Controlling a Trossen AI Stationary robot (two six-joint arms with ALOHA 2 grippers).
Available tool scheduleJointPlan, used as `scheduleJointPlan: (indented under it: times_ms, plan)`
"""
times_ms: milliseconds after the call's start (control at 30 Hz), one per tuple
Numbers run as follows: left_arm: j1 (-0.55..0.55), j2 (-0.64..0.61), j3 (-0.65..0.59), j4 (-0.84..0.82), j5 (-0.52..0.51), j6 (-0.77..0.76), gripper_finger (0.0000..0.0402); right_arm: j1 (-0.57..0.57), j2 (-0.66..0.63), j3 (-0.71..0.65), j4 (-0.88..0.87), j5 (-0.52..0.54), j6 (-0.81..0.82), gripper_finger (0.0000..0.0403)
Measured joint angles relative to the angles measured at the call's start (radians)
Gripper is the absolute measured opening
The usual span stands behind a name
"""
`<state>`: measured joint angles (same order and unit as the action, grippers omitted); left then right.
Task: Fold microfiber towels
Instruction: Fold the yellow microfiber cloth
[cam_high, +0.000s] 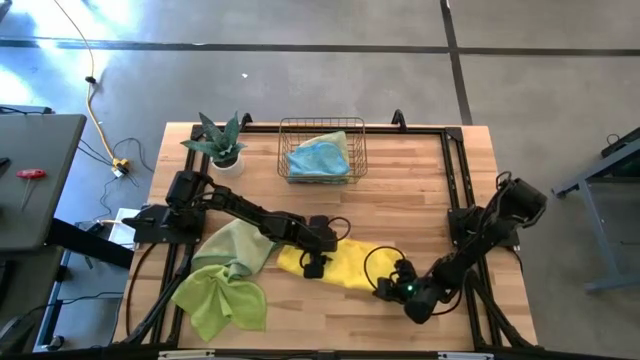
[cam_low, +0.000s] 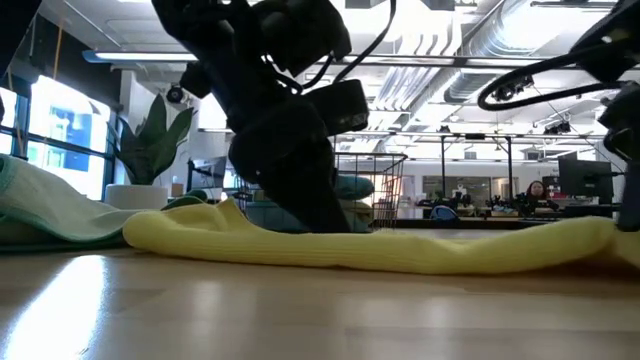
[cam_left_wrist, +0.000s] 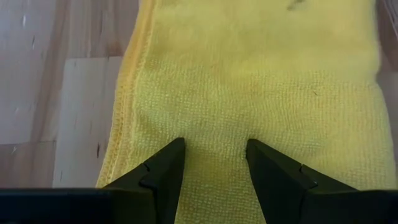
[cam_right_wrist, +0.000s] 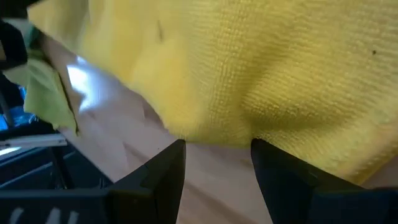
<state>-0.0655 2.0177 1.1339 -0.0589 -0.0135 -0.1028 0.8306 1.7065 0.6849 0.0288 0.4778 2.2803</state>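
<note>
A yellow microfiber towel (cam_high: 345, 262) lies bunched on the table's near middle, and in the low view it shows as a long low ridge (cam_low: 400, 250). My left gripper (cam_high: 315, 264) is open. It slants down over the towel's left end, its fingertips (cam_left_wrist: 214, 152) set on the cloth's top face (cam_left_wrist: 261, 74). My right gripper (cam_high: 386, 288) is open at the towel's right near corner. Its fingers (cam_right_wrist: 217, 149) stand just short of the towel's edge (cam_right_wrist: 211, 134), with bare wood between them. My left gripper comes slanting down from the table's left side, its open fingertips (cam_left_wrist: 171, 155) at the top face of the towel's left end (cam_left_wrist: 214, 134). I cannot tell whether the tips press the cloth. The towel lies on the table.
A lime green towel (cam_high: 220, 300) and a pale sage towel (cam_high: 238, 245) lie crumpled at the near left. A wire basket (cam_high: 322, 128) at the far middle holds a light blue towel (cam_high: 320, 157). A potted plant (cam_high: 222, 145) stands at the far left.
</note>
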Motion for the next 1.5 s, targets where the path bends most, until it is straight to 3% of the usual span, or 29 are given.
scheduleJointPlan:
  times_ms: [433, 600, 800, 900, 1100, 1367, 1500]
  plan:
    - [-0.006, 0.001, 0.003, 0.007, 0.027, -0.105, 0.0165, -0.037, -0.002, 0.001, -0.209, 0.100, -0.021, 0.0181]
    - [-0.007, 0.008, 0.044, -0.013, 0.040, -0.121, 0.0165, -0.039, -0.071, -0.009, -0.303, 0.131, -0.090, 0.0181]
    - [-0.005, 0.007, 0.109, -0.004, 0.038, -0.088, 0.0165, -0.034, -0.242, -0.010, -0.465, -0.043, -0.034, 0.0181]
    - [-0.004, 0.006, 0.125, 0.003, 0.033, -0.088, 0.0165, -0.018, -0.291, -0.010, -0.461, -0.057, -0.028, 0.0181]
    - [-0.009, 0.005, 0.126, -0.022, 0.027, -0.093, 0.0165, -0.006, -0.321, -0.007, -0.523, -0.115, 0.020, 0.0181]
    - [-0.023, 0.004, 0.126, -0.034, 0.000, -0.103, 0.0165, -0.105, -0.344, -0.007, -0.811, -0.289, 0.027, 0.0181]
    - [-0.023, 0.004, 0.126, -0.034, -0.002, -0.103, 0.0165, -0.142, -0.373, -0.026, -0.803, -0.262, 0.015, 0.0181]
